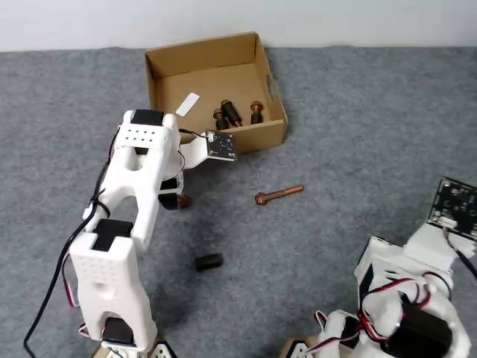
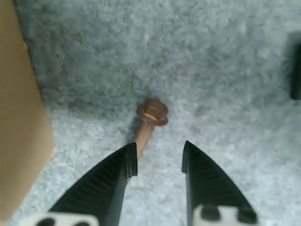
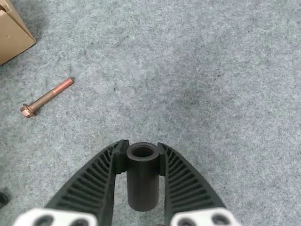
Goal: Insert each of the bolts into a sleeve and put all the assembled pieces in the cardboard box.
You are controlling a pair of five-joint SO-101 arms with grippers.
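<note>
— Where is the left gripper (image 2: 159, 146)?
— It is over the grey mat (image 1: 358, 134), on the near side of the cardboard box (image 1: 216, 74), by its near left corner. Its jaws stand moderately apart and hold nothing.
— What lies beneath it?
— A copper bolt (image 2: 149, 120) lies flat on the mat. Its hex head points away from the gripper, and its shank runs back and slips behind the tip of one finger (image 2: 115, 176). Whether the bolt and the finger touch cannot be told.
— And the right gripper (image 3: 142, 148)?
— It hangs over the near right part of the mat, well apart from the box. Its jaws are pressed narrow against a black sleeve (image 3: 142, 181), one finger on each side. The sleeve's open bore faces outward past the fingertips.
— Are other parts loose?
— A second bolt (image 1: 279, 195) lies in the middle of the mat, near the box's near right corner but apart from it. Its head is to the left and its thread end is to the right and slightly farther. A spare sleeve (image 1: 209, 262) lies on its side nearer, just right of the left arm (image 1: 127, 216) and well apart from both bolts.
— What is inside the box?
— Three assembled pieces (image 1: 231, 113), each a bolt seated in a dark sleeve, are grouped by the near wall. Two are close together and one is a little to the right. A white slip (image 1: 188, 104) lies on the floor of the box to their left
</note>
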